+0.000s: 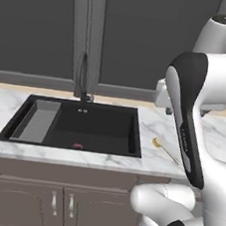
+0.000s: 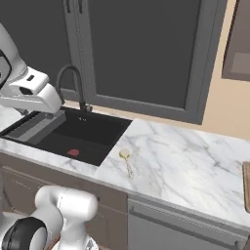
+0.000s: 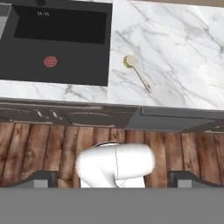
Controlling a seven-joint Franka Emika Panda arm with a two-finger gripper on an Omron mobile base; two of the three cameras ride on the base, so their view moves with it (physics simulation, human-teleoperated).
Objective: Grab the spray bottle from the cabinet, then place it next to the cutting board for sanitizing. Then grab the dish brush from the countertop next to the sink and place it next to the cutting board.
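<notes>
The dish brush [image 3: 138,75] lies on the white marble countertop [image 3: 175,52] just right of the black sink [image 3: 61,26], yellowish head toward the sink. It also shows as the dish brush [image 2: 126,159] and, partly behind my arm, the dish brush [image 1: 160,146]. My gripper [image 3: 113,179] hangs high above the floor in front of the counter, open, with nothing between its fingertips [image 3: 41,179]. A sliver of the cutting board [image 2: 246,185] shows at the counter's far right. Part of the taupe cabinet [image 2: 239,49] sits at the upper right. The spray bottle is out of view.
A tall black faucet [image 2: 73,85] rises behind the sink [image 1: 93,127], which holds a ribbed grey tray [image 1: 36,120] and a red drain [image 2: 73,152]. Dark grey framed panels [image 1: 145,33] back the counter. Below are brown drawers [image 1: 59,198] and wooden floor [image 3: 43,148].
</notes>
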